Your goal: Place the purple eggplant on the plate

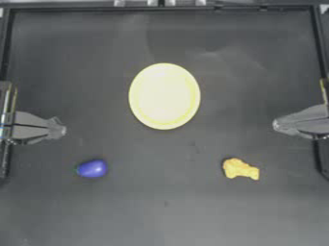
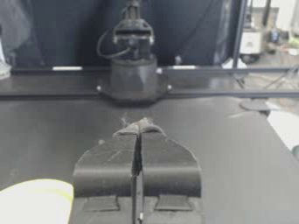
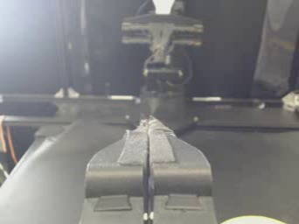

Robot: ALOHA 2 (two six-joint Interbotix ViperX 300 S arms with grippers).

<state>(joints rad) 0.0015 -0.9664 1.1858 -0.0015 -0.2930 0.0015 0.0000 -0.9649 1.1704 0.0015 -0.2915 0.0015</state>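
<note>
Blue-purple and glossy, the small egg-shaped toy eggplant (image 1: 92, 168) lies on the dark counter (image 1: 167, 211), on the left arm's side, just beside and off to one side of the left gripper (image 1: 61, 129), touching nothing. That gripper sits drawn back at the left edge of the counter, its fingers (image 2: 119, 144) pressed together with only a thin seam between them and nothing held; they point straight across the counter toward the opposite arm. Ahead of these fingers and slightly off their line, well apart from them, rests the large round pale yellow flat plate (image 1: 164, 96), bare on top, a slice of its rim showing beside the left gripper (image 2: 139, 127) in the left wrist view as a yellow curve (image 2: 35, 201). The right gripper (image 1: 276, 126) is parked at the right edge, its fingers (image 3: 161, 144) likewise closed tight on nothing, aimed back toward the middle; the plate lies ahead of them and a little to one side, its edge (image 3: 251, 220) just showing beside the right gripper (image 3: 149, 122). A lumpy yellow-orange piece (image 1: 240, 169) lies near the right fingers, off to their side, well apart from the eggplant and apart from the plate.
</note>
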